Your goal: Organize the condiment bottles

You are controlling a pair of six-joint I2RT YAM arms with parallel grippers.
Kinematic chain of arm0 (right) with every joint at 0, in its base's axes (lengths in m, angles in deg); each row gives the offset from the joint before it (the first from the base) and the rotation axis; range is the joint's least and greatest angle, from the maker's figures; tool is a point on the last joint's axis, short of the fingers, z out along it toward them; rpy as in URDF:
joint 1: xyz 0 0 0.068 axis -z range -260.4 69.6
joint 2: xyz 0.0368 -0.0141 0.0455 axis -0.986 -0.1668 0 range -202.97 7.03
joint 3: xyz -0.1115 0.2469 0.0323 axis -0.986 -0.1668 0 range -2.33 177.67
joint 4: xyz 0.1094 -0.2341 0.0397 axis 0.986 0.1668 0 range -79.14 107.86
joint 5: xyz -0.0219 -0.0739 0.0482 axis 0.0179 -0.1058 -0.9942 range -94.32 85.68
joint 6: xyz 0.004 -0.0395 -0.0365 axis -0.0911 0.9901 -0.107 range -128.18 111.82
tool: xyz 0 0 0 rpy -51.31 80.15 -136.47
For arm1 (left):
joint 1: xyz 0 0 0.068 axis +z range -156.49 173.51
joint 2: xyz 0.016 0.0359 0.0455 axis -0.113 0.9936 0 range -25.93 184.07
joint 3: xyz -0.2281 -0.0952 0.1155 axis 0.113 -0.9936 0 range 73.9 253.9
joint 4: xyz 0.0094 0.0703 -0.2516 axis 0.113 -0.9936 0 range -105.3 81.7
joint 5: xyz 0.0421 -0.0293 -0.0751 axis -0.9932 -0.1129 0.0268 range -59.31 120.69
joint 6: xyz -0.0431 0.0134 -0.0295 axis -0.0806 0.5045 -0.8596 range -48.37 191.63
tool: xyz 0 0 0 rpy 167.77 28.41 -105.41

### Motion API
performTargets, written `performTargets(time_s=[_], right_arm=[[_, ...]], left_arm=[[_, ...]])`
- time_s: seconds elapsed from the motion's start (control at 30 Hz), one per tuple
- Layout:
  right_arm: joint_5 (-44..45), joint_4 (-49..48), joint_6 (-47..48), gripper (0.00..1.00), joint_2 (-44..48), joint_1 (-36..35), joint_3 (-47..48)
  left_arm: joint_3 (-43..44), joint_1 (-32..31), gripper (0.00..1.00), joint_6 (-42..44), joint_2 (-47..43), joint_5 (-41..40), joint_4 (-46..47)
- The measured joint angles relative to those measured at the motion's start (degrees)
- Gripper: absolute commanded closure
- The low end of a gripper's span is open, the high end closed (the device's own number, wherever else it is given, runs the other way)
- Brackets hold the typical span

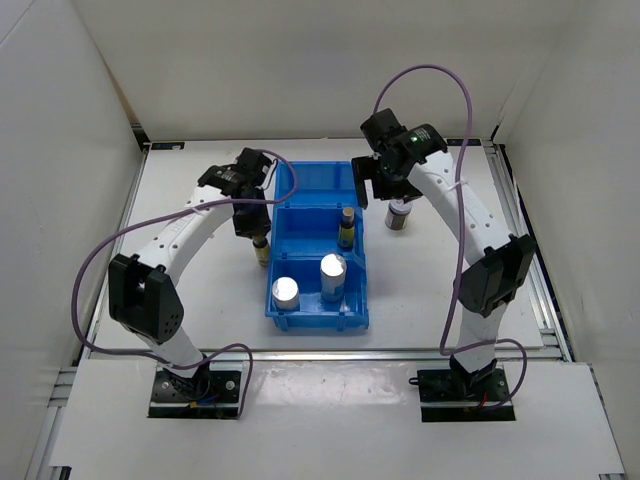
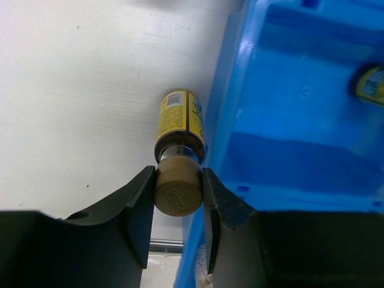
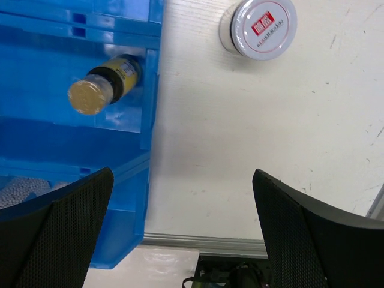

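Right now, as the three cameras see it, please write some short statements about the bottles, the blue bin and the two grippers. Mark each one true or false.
1. The left gripper is shut on the brown cap of a slim yellow bottle. True.
2. That bottle is inside the blue plastic bin. False: it is outside, beside the bin's left wall.
3. The right gripper holds the squat dark jar with the white lid. False: its fingers are open, and the jar stands on the table, apart from them.
4. Two tall silver-topped cylinders stand in the bin's near compartment. True.
5. The middle compartment holds another yellow bottle. True.
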Motion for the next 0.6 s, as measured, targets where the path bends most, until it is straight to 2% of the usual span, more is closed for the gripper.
performTargets(time_s=[0.07,0.17,0.43,0.6], right_arm=[[0.2,0.0,0.0,0.00,0.8,0.3,-0.9],[0.4,0.2,0.0,0.00,2.2,0.7,-2.1],[0.6,0.3,0.0,0.00,5.4,1.5,-4.3],[0.7,0.3,0.0,0.00,6.0,2.1,-5.5]], left_arm=[[2.1,0.0,0.79,0.0,-0.1,0.1,-0.9],[7.6,0.0,0.81,0.0,0.0,-0.5,-3.7],[31.5,-0.7,0.81,1.0,2.1,-4.4,-11.1],[35.4,-2.0,0.84,0.3,4.7,-3.5,-11.9]])
